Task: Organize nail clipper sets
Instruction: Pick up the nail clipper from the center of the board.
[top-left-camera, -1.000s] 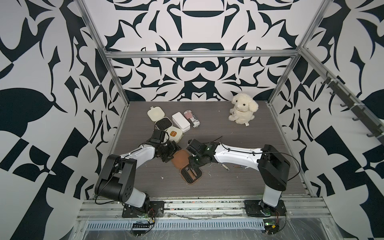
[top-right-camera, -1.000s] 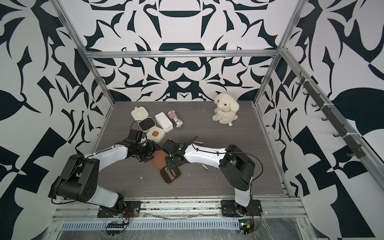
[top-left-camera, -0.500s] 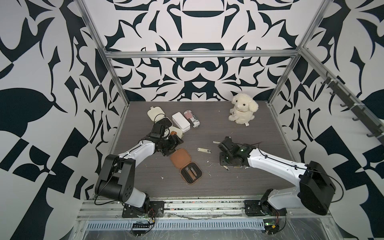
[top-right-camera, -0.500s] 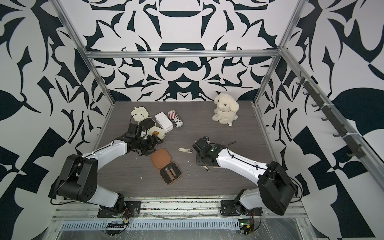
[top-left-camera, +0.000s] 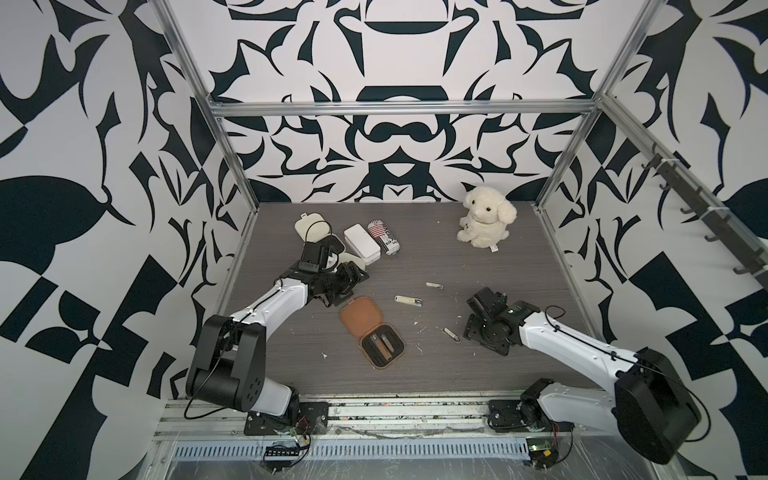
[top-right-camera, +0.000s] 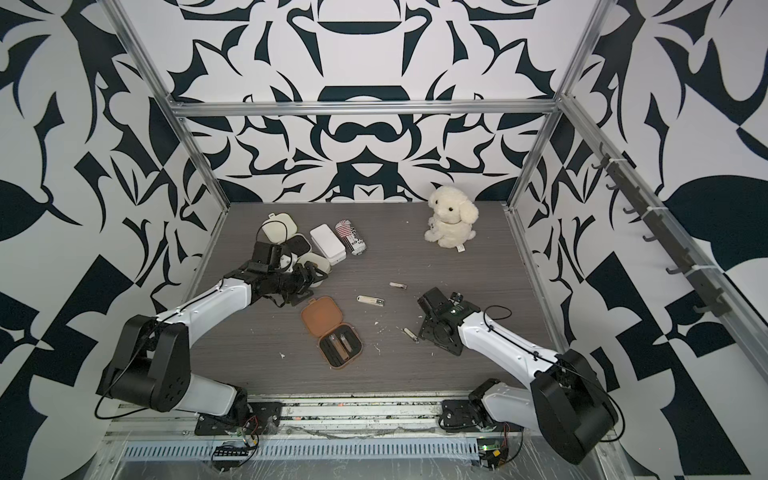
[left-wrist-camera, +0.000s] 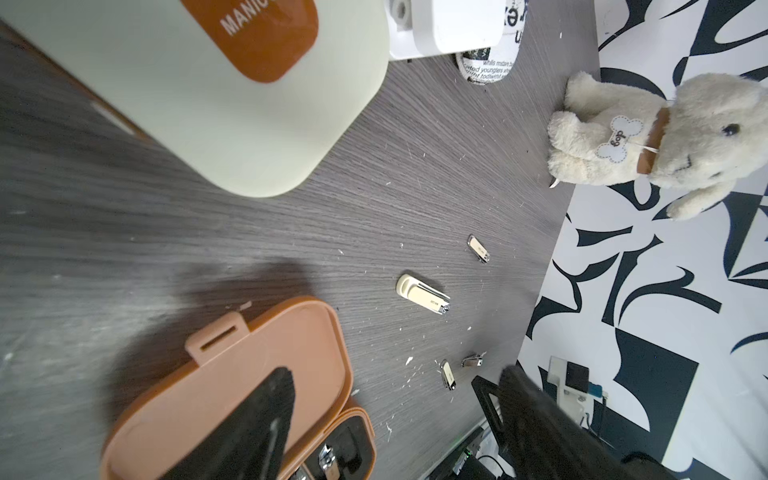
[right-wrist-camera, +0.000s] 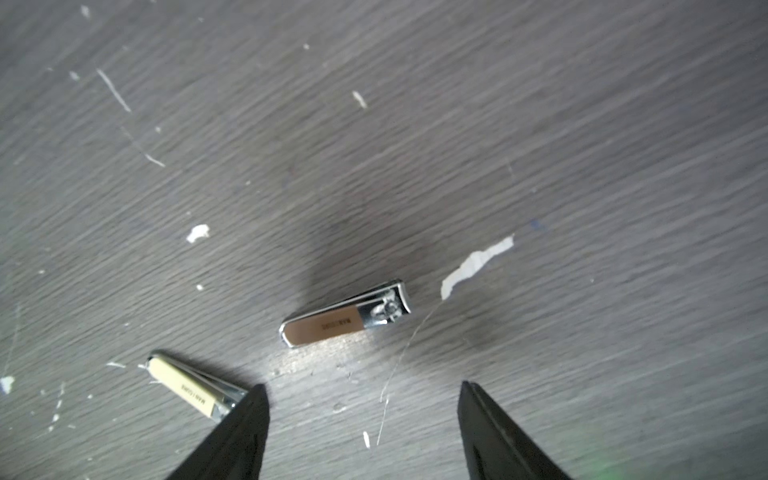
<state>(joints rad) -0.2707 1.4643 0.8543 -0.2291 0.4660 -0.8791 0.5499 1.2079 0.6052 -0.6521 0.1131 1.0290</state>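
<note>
While my right gripper (right-wrist-camera: 361, 384) hangs wide and empty, I log: tan clipper (right-wrist-camera: 345, 318) at its twelve o'clock, long axis crosswise, finger to finger.

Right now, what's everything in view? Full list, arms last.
brown case: 1, tan-brown, open, mid-table, clippers in its black tray
cream cases: 2, cream; one open at back left, one shut beside the left claw
loose clippers: 4, on the table toward the right arm; large cream, small cream, small cream, brown under the right claw
white box: 1, white, back left
can: 1, striped, beside the box
plush dog: 1, cream, back right
table: 1, grey wood
left claw: black, open, empty
right claw: black, open, empty
</note>
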